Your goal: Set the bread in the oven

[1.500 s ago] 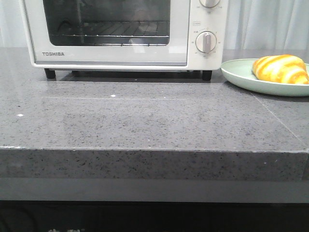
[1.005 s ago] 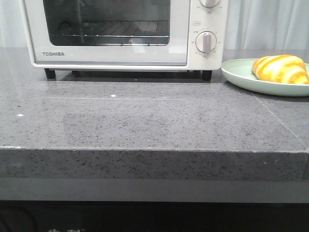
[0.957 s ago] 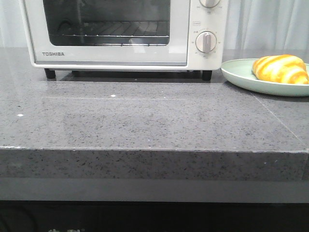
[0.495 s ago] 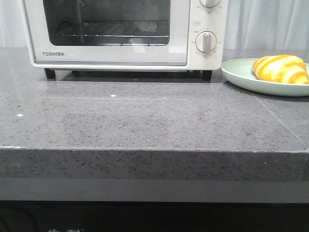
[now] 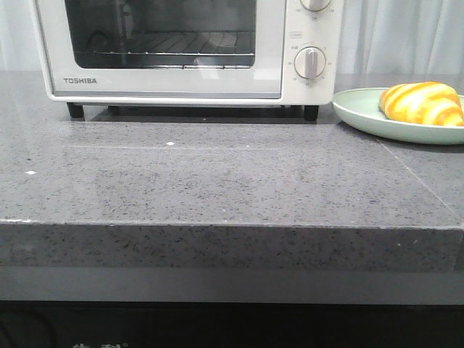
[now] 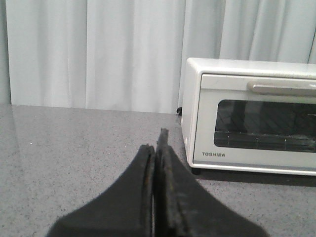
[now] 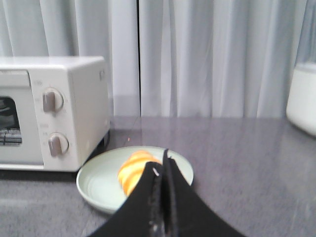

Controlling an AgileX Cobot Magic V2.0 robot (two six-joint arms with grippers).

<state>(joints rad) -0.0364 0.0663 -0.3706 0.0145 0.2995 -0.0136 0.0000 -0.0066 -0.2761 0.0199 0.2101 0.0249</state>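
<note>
Bread (image 5: 422,103), a glossy golden-yellow roll with orange-brown stripes, lies on a pale green plate (image 5: 362,116) at about 2 o'clock in the front view, toward the right edge of the grey speckled bench (image 5: 232,181). Just beside the plate, at about 11 to 12 o'clock, stands the white oven (image 5: 185,51) with its door closed; the Toshiba name shows at the door's lower left, a wire rack shows through the glass window, and two round dial knobs sit one above the other on the panel at the oven's right side, the lower knob (image 5: 310,63) fully in sight. The oven stands on short black feet, and the plate's rim comes near the right front foot (image 5: 310,113) without touching it. Neither arm appears in the front view. In the left wrist view the left gripper (image 6: 156,148) has its black jaws pressed together with nothing between them, held above the bench and apart from the oven, whose handle (image 6: 284,88) runs across the top of the door. In the right wrist view the right gripper (image 7: 160,170) likewise has its jaws closed against each other and empty; the bread and plate lie beyond the tips, partly hidden by them, and whether the tips touch anything cannot be told. A white curtain (image 7: 207,54) hangs behind the bench, and part of a white object (image 7: 302,98) stands far off to the plate's right.
</note>
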